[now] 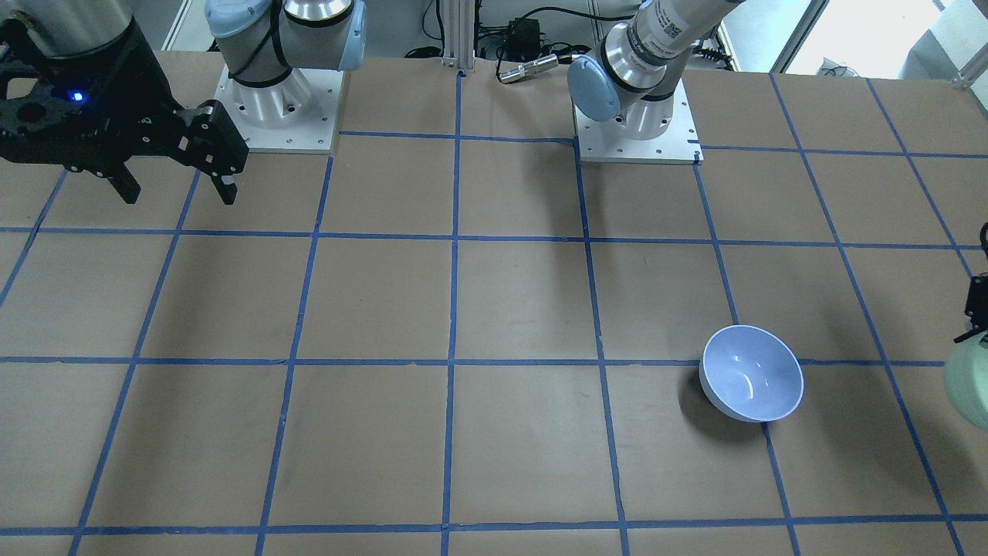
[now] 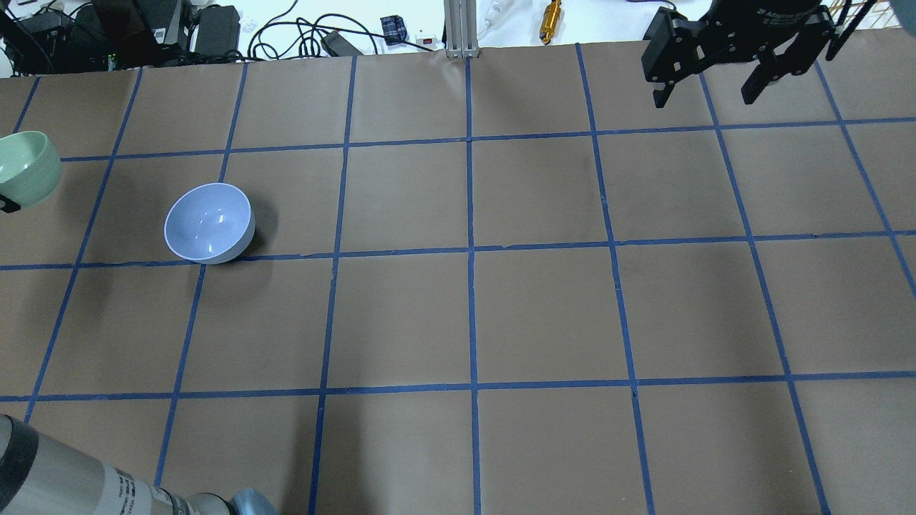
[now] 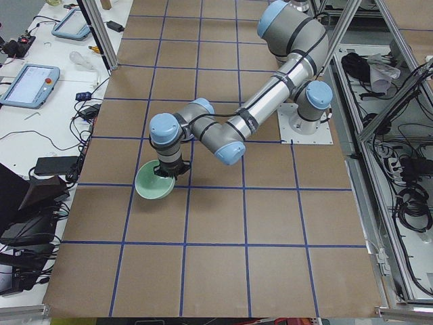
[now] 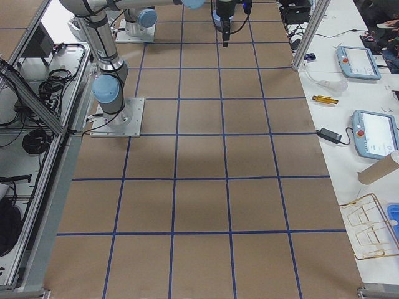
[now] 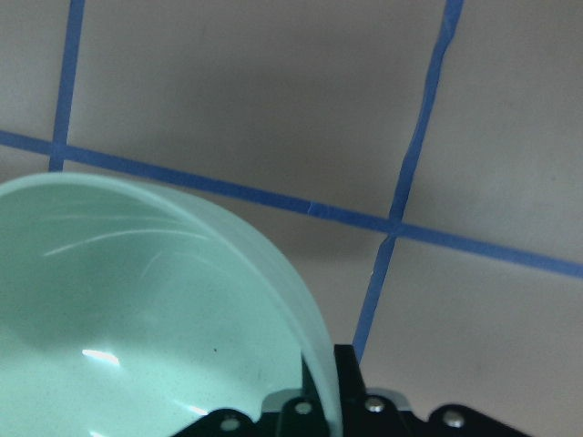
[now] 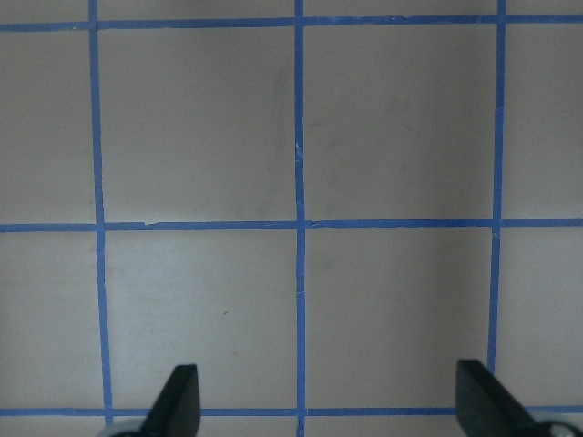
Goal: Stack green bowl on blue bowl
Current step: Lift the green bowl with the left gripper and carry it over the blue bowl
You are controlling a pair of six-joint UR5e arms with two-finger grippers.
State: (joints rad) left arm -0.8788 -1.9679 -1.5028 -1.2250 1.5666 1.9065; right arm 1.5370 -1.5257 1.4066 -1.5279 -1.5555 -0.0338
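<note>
My left gripper [image 2: 7,204] is shut on the rim of the pale mint-green bowl [image 2: 26,167], at the left edge of the overhead view. The wrist view shows one finger [image 5: 351,387] outside the green bowl's wall [image 5: 137,319] and the bowl's shadow on the table. The green bowl also shows in the front view [image 1: 970,386] and the left side view [image 3: 154,187]. The periwinkle-blue bowl [image 2: 209,223] stands upright and empty on the table [image 1: 752,373], about one grid square to the right of the green bowl. My right gripper [image 2: 703,99] is open and empty, high over the far right [image 6: 332,410].
The brown table [image 2: 472,315] carries a blue tape grid. The arm bases [image 1: 637,127] are bolted on at the robot's side. Cables and power supplies [image 2: 215,28] lie past the far edge. Teach pendants [image 4: 374,131] rest on a side bench.
</note>
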